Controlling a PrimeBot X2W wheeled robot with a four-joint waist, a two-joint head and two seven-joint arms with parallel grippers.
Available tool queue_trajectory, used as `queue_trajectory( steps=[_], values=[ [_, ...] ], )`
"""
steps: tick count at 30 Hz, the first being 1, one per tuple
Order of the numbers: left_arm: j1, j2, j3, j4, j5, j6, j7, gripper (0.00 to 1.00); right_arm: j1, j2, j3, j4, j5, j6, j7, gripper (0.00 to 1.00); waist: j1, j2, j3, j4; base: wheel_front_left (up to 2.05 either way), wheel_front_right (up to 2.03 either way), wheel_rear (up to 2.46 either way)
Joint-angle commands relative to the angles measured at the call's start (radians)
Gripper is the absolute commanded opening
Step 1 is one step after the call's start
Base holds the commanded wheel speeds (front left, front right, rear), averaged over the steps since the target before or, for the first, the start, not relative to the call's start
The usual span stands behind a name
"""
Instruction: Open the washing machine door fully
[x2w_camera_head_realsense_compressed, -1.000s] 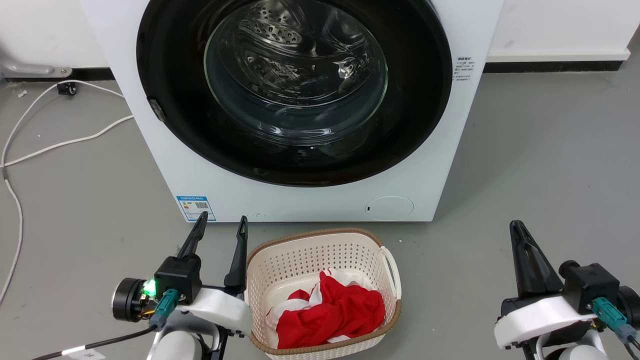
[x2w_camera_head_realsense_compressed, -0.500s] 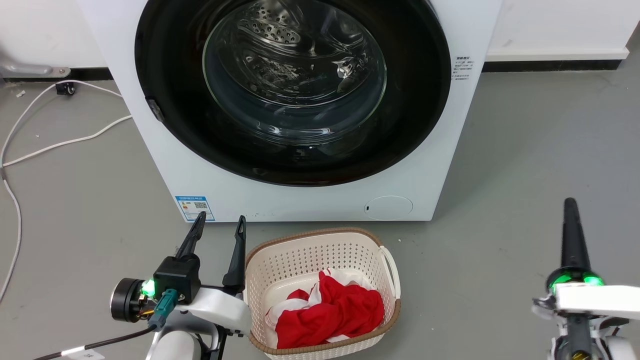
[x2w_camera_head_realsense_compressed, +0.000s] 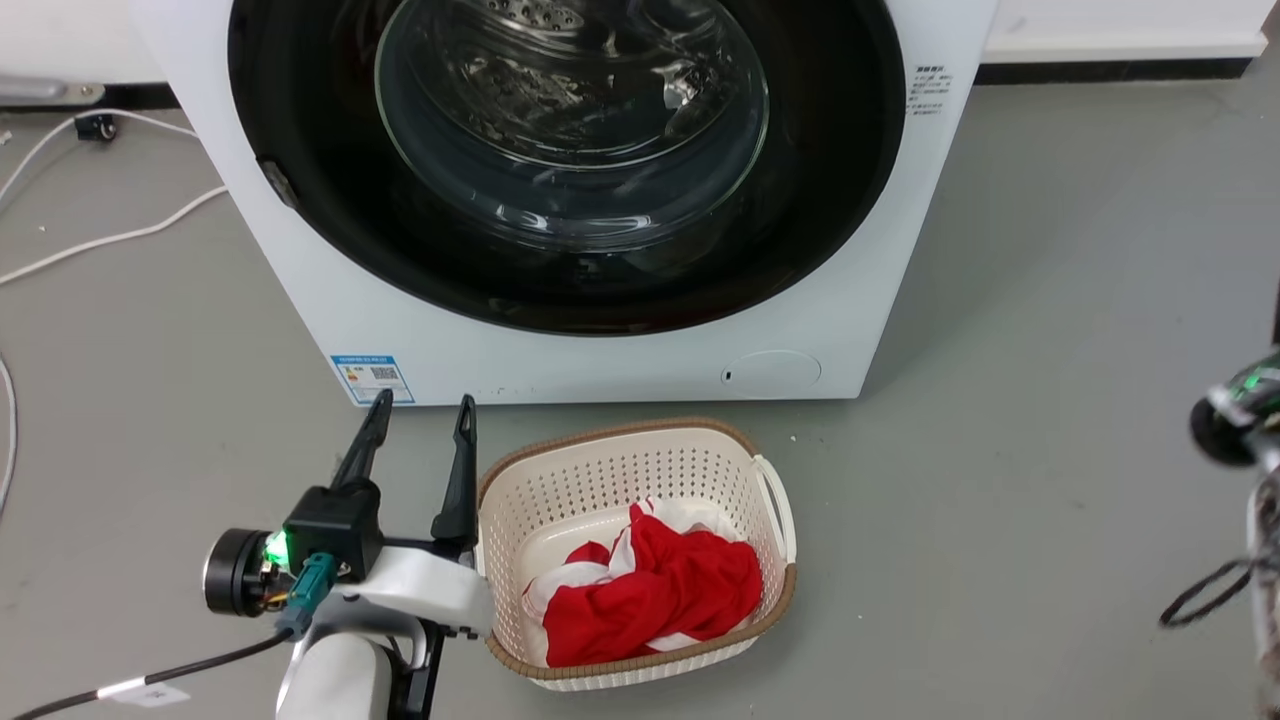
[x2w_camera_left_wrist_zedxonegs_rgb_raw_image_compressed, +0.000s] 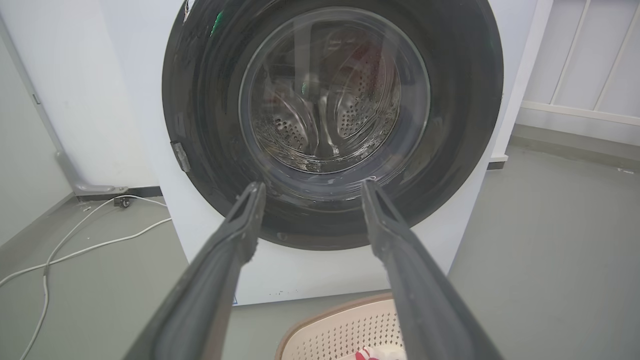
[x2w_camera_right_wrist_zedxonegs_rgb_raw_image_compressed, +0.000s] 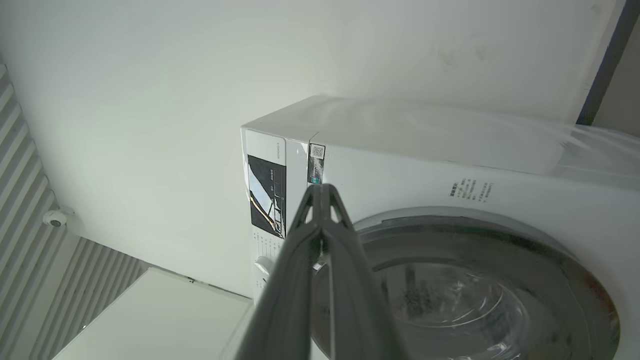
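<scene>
Clothes in red and white are piled in a cream basket with little holes and a brown rim. The basket is set on the grey floor, just in front of the washing machine, and the pile is bunched low inside it, toward the near side. The washing machine door is seen shut flat against the white front. It is big, round and shiny black, with a clear glass bowl in the middle. Through the glass the steel drum with its many holes can be seen. What is in the drum cannot be told through the shine. A blue label is stuck low on the front at the left, and a round cap is set low at the right. The left gripper is held just left of the basket, its two fingers spread wide apart and pointed at the door, not touching it. In the right wrist view the right gripper is held up with its two fingers pressed together, and the top corner of the machine with its control panel is seen past the tips.
</scene>
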Motion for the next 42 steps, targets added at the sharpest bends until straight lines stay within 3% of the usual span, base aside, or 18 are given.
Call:
queue_trajectory(
  steps=[1,10,15,20,27,42],
  values=[
    [-0.016,0.000,0.000,-0.006,0.005,0.002,-0.002,1.00,-0.031,-0.016,0.001,0.014,0.003,0.000,0.007,0.00,0.0000,0.0000,0.010,0.002,0.00,0.00,0.00],
    [-0.057,-0.002,-0.004,-0.029,0.012,-0.004,-0.002,1.00,-0.358,-0.198,0.120,0.260,-0.061,0.000,0.147,0.00,0.0000,0.0000,0.082,0.017,0.00,0.00,0.00],
    [-0.087,-0.004,-0.013,-0.049,0.015,-0.005,-0.002,1.00,-0.543,-0.247,0.220,0.398,-0.127,0.000,0.253,0.00,0.0000,0.0000,0.133,0.030,0.00,0.00,0.00],
    [-0.118,-0.005,-0.026,-0.074,0.015,0.002,-0.002,1.00,-0.705,-0.235,0.313,0.527,-0.194,0.000,0.355,0.00,0.0000,0.0000,0.191,0.044,0.00,0.00,0.00],
    [-0.166,-0.007,-0.048,-0.100,0.007,0.010,-0.002,1.00,-0.875,-0.198,0.380,0.671,-0.274,0.000,0.409,0.00,0.0000,0.0000,0.276,0.070,0.00,0.00,0.00],
    [-0.239,-0.008,-0.093,-0.143,-0.009,0.049,-0.002,1.00,-1.026,-0.161,0.425,0.788,-0.354,0.000,0.442,0.00,0.0000,0.0000,0.404,0.099,0.00,0.00,0.00]
  ],
)
